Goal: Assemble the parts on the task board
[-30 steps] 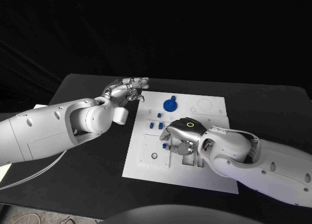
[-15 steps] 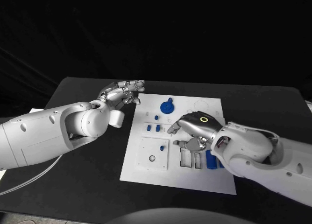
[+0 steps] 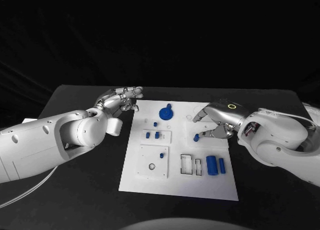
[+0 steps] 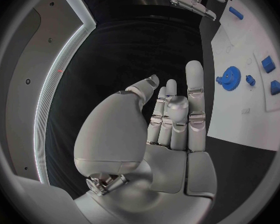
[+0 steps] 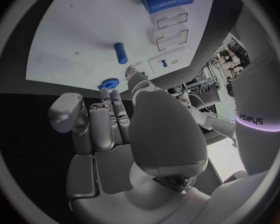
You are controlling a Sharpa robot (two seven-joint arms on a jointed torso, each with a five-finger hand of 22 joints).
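The white task board [image 3: 177, 184] lies mid-table. A blue gear [image 3: 165, 113] sits near its far edge, with small blue pieces [image 3: 157, 135] below it. A big blue cylinder [image 3: 211, 164] and a slim blue bar [image 3: 222, 165] lie by the slots. My right hand [image 3: 216, 120] hovers over the board's far right part and holds nothing. A short blue peg [image 3: 197, 137] lies on the board just under its fingertips; in the right wrist view the peg [image 5: 120, 53] is apart from the fingers. My left hand [image 3: 122, 100] floats beside the board's far left corner, fingers spread and empty.
A raised square plate [image 3: 154, 160] with a round hole takes up the board's near left. Two empty rectangular slots [image 3: 186, 164] sit beside the cylinder. Black table [image 3: 77, 191] surrounds the board. In the left wrist view the gear [image 4: 228, 77] and two blue blocks [image 4: 268, 63] lie on the board.
The camera has shifted. My right hand has left the slot area and moved to the board's far right, uncovering the cylinder and bar; the blue peg now lies free. The left hand barely moved.
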